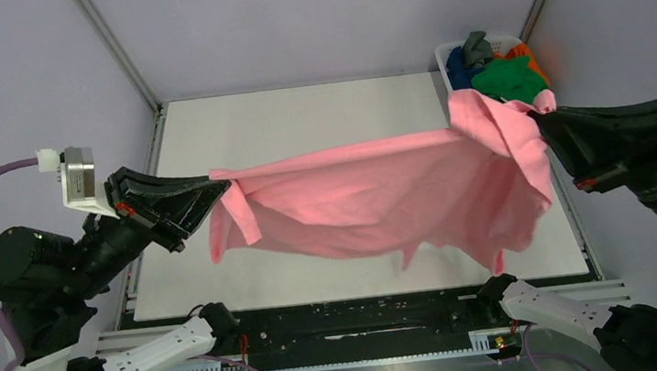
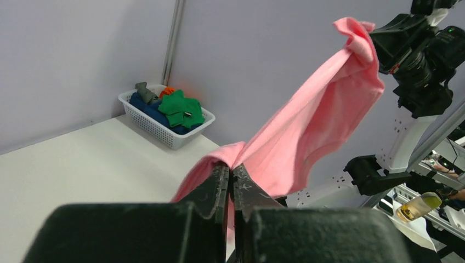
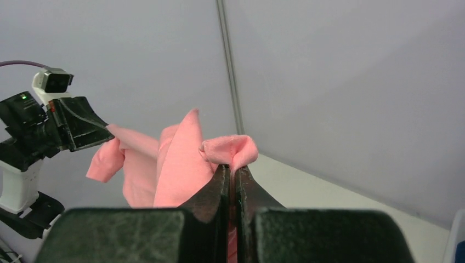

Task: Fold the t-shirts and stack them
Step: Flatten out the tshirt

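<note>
my left gripper point(image 1: 217, 186) is clamped tight on one edge of the light pink soft cloth t-shirt point(image 1: 381, 194), which hangs stretched in the air above the white table point(image 1: 299, 119). my right gripper point(image 1: 542, 117) is pinched shut on the other end. just behind it, the white slatted plastic basket point(image 1: 445, 53) holds green, blue, orange and grey shirts point(image 1: 507, 79).

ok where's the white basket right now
Top view: the white basket sits at the table's far right corner, just beyond the right pincer holding the pink shirt.
</note>
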`<state>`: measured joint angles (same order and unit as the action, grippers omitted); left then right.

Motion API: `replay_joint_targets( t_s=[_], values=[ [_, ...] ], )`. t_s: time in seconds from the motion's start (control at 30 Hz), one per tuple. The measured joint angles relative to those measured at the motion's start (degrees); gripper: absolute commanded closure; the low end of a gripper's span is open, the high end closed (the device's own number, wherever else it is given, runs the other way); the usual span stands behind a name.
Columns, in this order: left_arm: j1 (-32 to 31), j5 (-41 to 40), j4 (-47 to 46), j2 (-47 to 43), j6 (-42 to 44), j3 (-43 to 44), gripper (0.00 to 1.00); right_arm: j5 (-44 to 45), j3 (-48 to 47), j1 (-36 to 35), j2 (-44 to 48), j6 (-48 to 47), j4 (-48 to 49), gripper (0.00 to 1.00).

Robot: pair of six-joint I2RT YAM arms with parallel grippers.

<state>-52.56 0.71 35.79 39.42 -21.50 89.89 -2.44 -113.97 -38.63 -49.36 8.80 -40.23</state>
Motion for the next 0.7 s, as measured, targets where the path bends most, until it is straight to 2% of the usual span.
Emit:
replay_joint_targets(
  t_s=[0.13, 0.27, 0.37, 0.43, 0.5, 0.6, 0.63, 0.67, 0.7],
  values=[
    [0.0, 1.3, 0.1, 1.7, 1.0, 1.6, 1.00, -1.1, -8.1, 0.0, -2.7, -2.4, -3.0, 1.00],
    [0.0, -4.5, 1.0, 4.1, 1.5, 1.3, 0.97, 5.6, -7.2, 0.0, -5.3, -5.9, -3.6, 1.00],
    [0.0, -13.8, 1.7, 6.1, 1.4, -0.7, 0.90, 14.8, 1.4, 0.0, -7.0, -9.7, 0.3, 1.00],
    [0.2, -22.2, 2.8, 8.1, 0.3, -3.6, 0.90, 21.1, 8.6, 0.1, -8.7, -12.4, 4.5, 1.00],
    [1.9, -27.8, 4.8, 11.4, -1.5, -6.6, 0.94, 25.2, 14.9, 1.5, -11.3, -14.1, 8.0, 1.00],
    [9.8, -27.8, 4.9, 17.8, -4.0, -12.6, 0.98, 23.3, 24.3, 7.8, -16.5, -13.7, 13.6, 1.00],
    [13.8, -26.5, 4.0, 20.7, -4.5, -15.1, 0.94, 21.8, 28.1, 10.5, -18.6, -13.2, 16.0, 1.00],
    [16.9, -25.0, 3.3, 23.2, -4.9, -16.8, 0.85, 20.7, 30.7, 12.0, -20.5, -12.7, 17.7, 1.00],
    [20.5, -22.8, 2.1, 27.0, -5.2, -18.6, 0.84, 19.3, 33.5, 13.6, -23.6, -12.2, 19.8, 1.00]
  ],
)
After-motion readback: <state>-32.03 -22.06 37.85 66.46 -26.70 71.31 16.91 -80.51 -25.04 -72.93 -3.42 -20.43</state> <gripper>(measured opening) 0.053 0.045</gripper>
